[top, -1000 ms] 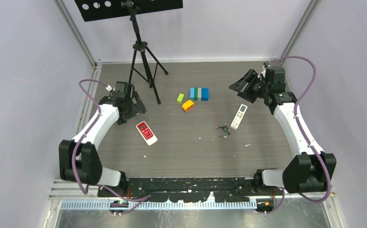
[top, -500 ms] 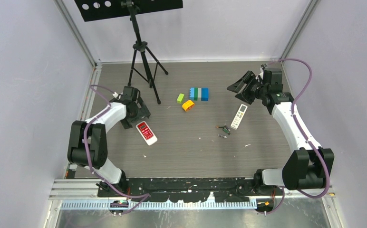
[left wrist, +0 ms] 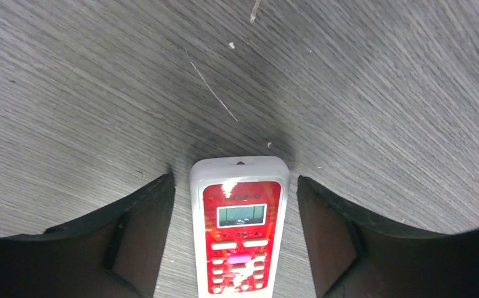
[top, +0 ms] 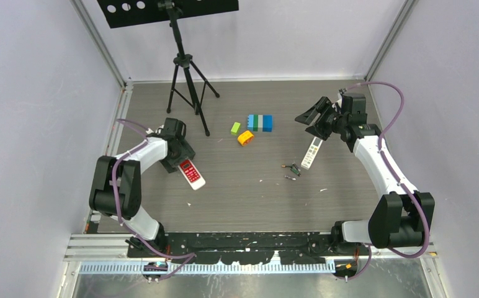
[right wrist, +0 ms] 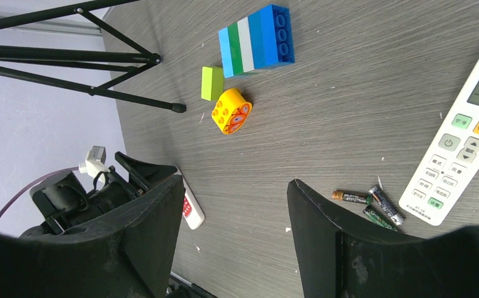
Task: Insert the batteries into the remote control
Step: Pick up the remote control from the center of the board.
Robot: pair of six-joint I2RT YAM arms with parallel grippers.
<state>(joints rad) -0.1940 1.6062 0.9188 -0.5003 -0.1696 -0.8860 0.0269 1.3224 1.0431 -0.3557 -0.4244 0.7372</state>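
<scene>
A red-faced remote control lies face up on the table's left side. My left gripper is down at its top end, open, one jaw on each side with a gap to the casing on both. A white remote control lies face up on the right. The batteries, four slim dark cylinders, lie loose beside its lower end. My right gripper hangs open and holds nothing, above and behind the white remote.
A blue-green-white toy block stack, a green block and an orange round block sit at centre back. A black tripod stands at back left. Grey walls close in both sides.
My left arm swung in and came down over the red remote's top end, and its jaws narrowed around it. The right gripper hardly moved.
</scene>
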